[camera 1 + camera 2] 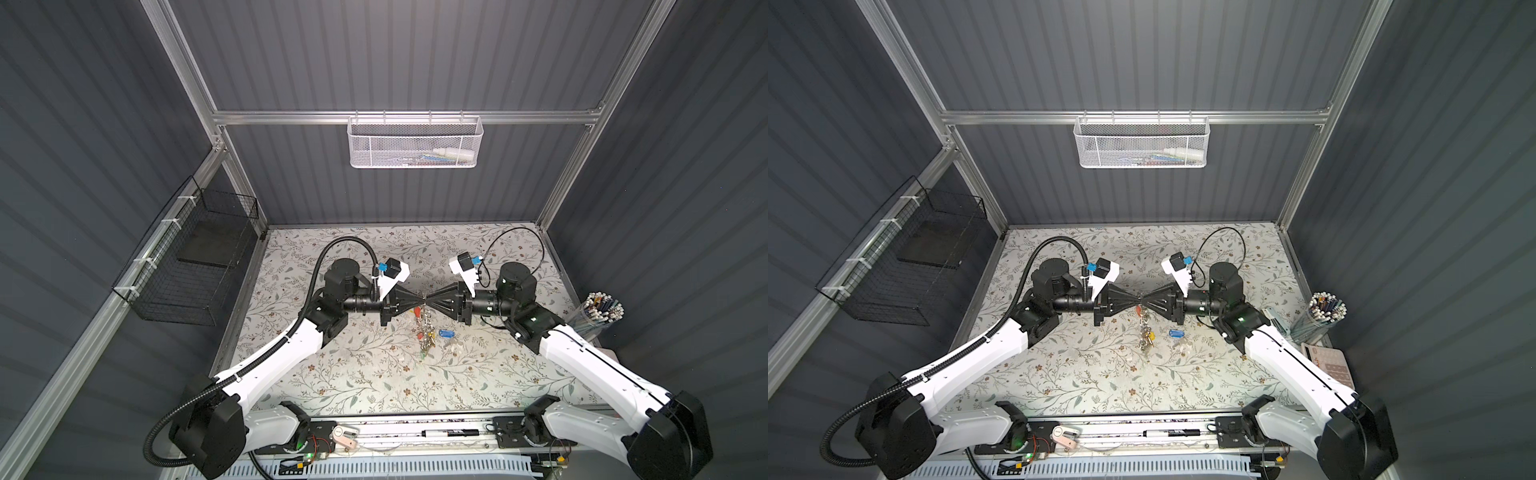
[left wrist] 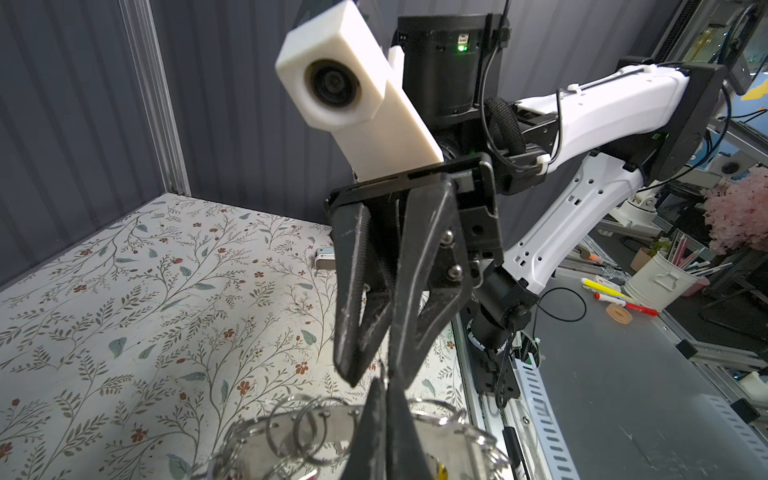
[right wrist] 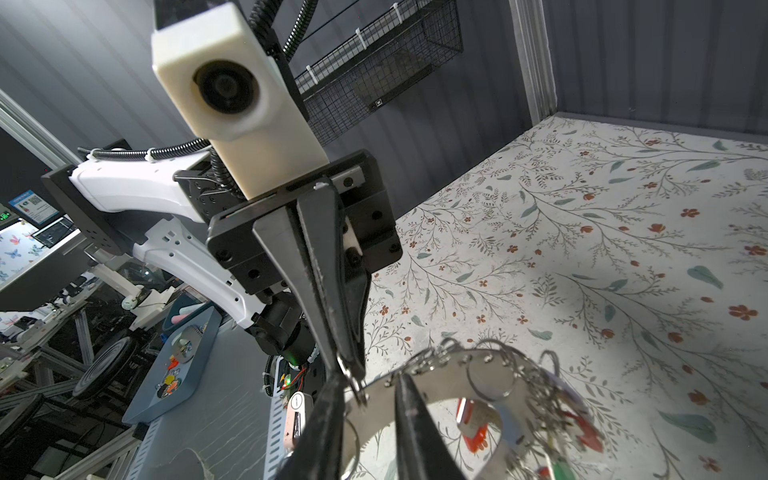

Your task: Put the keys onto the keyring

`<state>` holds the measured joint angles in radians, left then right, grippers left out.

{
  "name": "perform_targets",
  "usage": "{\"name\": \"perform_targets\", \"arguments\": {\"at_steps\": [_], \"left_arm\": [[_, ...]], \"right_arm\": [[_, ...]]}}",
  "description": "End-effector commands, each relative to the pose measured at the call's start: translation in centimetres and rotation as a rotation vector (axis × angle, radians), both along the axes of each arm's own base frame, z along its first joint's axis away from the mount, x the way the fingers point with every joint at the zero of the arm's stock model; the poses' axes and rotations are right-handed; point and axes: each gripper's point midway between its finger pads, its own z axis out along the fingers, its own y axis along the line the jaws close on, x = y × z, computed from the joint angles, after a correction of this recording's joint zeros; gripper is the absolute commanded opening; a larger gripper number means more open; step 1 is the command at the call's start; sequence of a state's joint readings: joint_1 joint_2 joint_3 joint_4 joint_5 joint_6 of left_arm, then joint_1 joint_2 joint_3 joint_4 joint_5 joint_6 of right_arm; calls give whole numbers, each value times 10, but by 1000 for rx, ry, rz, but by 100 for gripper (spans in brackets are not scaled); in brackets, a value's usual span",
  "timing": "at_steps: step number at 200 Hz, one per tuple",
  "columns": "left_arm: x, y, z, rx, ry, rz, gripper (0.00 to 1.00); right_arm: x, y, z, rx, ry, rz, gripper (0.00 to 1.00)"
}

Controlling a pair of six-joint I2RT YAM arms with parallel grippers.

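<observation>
Both arms meet tip to tip over the middle of the table (image 1: 332,374). Left gripper (image 3: 352,370) fingers are closed, pinching a small split ring on the keyring (image 3: 449,376) rim. Right gripper (image 2: 377,374) fingers are narrow with a gap, straddling that rim, no clear pinch. The keyring hangs between them with its tags dangling. The keys (image 1: 448,337) with blue tag lie loose on the table, slightly toward its right edge, untouched. Nothing is threaded yet: pickup and threading remain, looks early.

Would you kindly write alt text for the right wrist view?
The left gripper, shut, pinches a split ring on the keyring, held above the floral table. The right gripper, jaws apart, straddles its grey plate.
</observation>
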<state>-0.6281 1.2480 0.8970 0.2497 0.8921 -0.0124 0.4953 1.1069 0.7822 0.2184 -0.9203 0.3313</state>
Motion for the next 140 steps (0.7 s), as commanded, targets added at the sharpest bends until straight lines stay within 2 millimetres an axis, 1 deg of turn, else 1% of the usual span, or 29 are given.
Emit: {"name": "perform_targets", "arguments": {"at_steps": [1,29,39,60,77,93,140], "left_arm": [[-2,-1,29,-63,-65,-27,0],[1,-2,28,-60,-56,-26,0],[0,-3,27,-60,-54,-30,0],[0,-3,27,-59,-48,-33,0],[1,-3,28,-57,-48,-28,0],[1,-3,24,-49,-36,-23,0],[-2,1,27,-52,-34,-10,0]], "right_arm": [[-2,3,12,17,-40,21,18],[-3,2,10,16,-38,19,10],[-3,2,10,16,-36,19,5],[-2,2,9,14,-35,15,0],[-1,2,7,12,-34,7,0],[0,0,8,10,-42,-8,0],[4,-2,8,13,-64,-42,0]]}}
